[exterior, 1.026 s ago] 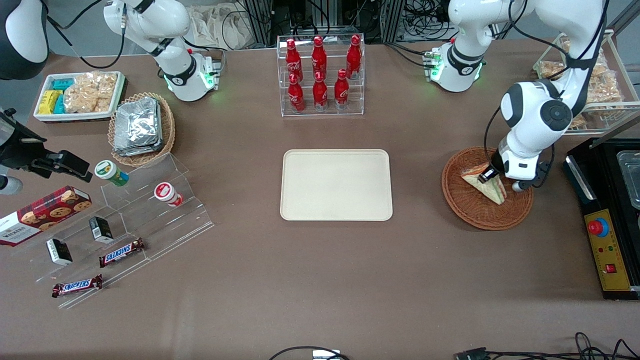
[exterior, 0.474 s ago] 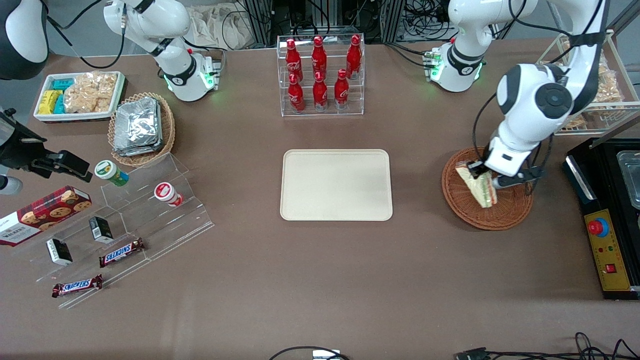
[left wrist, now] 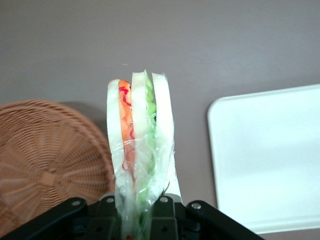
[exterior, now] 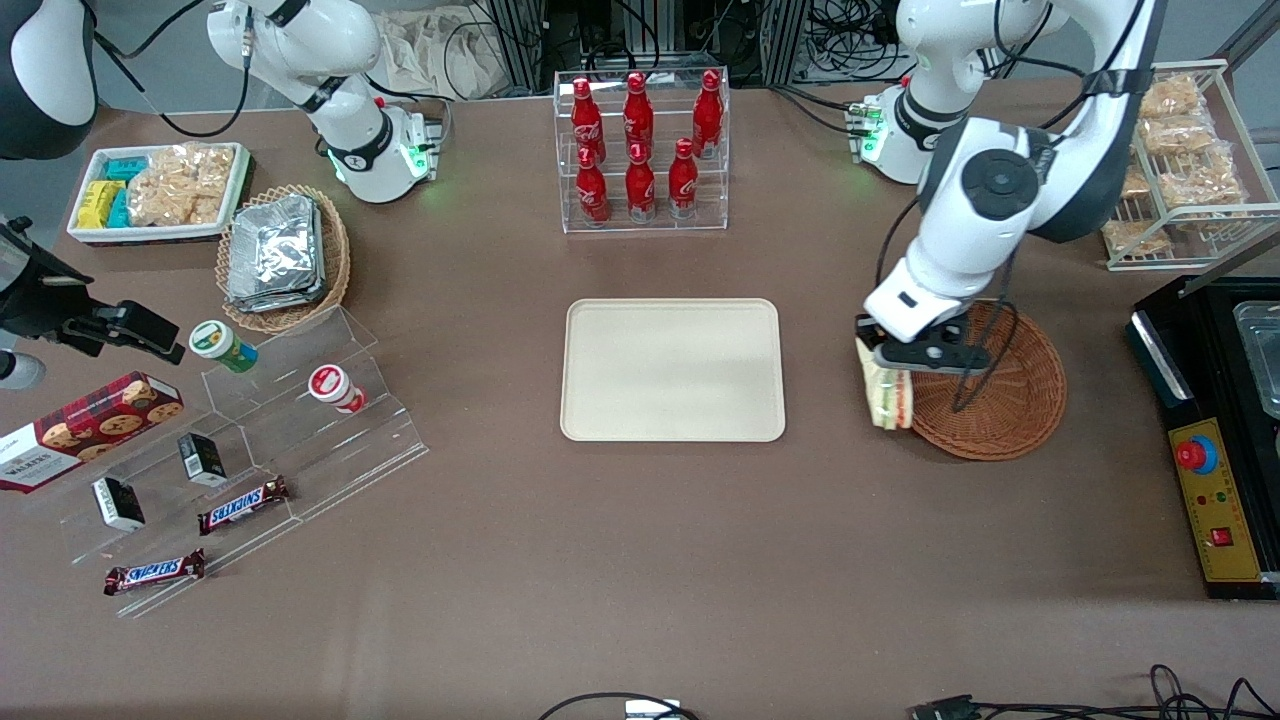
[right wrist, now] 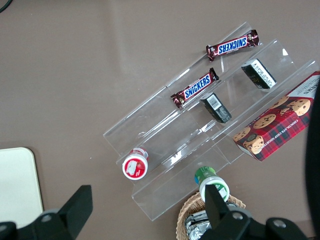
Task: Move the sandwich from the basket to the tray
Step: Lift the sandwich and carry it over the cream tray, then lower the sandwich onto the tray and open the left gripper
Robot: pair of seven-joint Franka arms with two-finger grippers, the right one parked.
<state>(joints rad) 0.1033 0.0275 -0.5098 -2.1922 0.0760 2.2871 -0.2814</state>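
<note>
— What could go wrong from here?

— I judge the main risk is the sandwich (exterior: 886,398) slipping. I pinch it only at one end, and the clear wrap looks slick; it hangs edge-on with its long side pointing down, so a quick swing toward the tray (exterior: 672,369) could twist it loose onto the bare table (exterior: 640,560). The second risk is the landing: let go while it stands on its thin edge and it may topple, perhaps over the low rim.

— Go through the scene for me, tray first.

— The tray lies flat with nothing on it, in the middle of the table. The sandwich is in the air between tray and basket (exterior: 1000,400), over the basket's rim on the tray's side, clear of the weave. The basket itself now holds nothing.

— And your hand (exterior: 885,365)?

— Closed on the sandwich. In the wrist view my fingers (left wrist: 160,212) clamp the wrapped end from both flat faces, bread and red and green filling sticking out past them. I touch nothing else.
</note>
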